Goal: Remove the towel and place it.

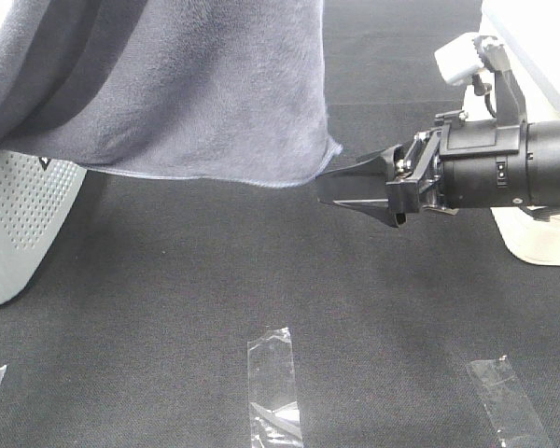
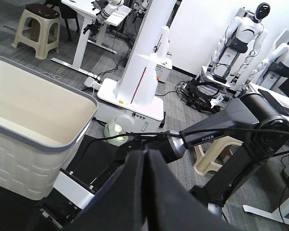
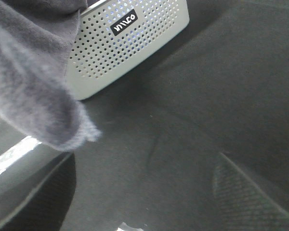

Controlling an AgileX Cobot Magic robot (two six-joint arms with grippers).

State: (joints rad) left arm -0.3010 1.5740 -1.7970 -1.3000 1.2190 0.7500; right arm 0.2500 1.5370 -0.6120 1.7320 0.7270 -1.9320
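Towel (image 1: 168,84) hangs over the white basket (image 1: 19,224) above the tabletop (image 1: 261,280), its corner just beside the right gripper (image 1: 320,189), whose fingers look spread; closing off-line could miss the hem and let it slip.

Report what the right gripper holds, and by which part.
Nothing, it seems: the large slate-grey plush towel has its lower corner hanging free just beside the open right gripper, not clamped in it.
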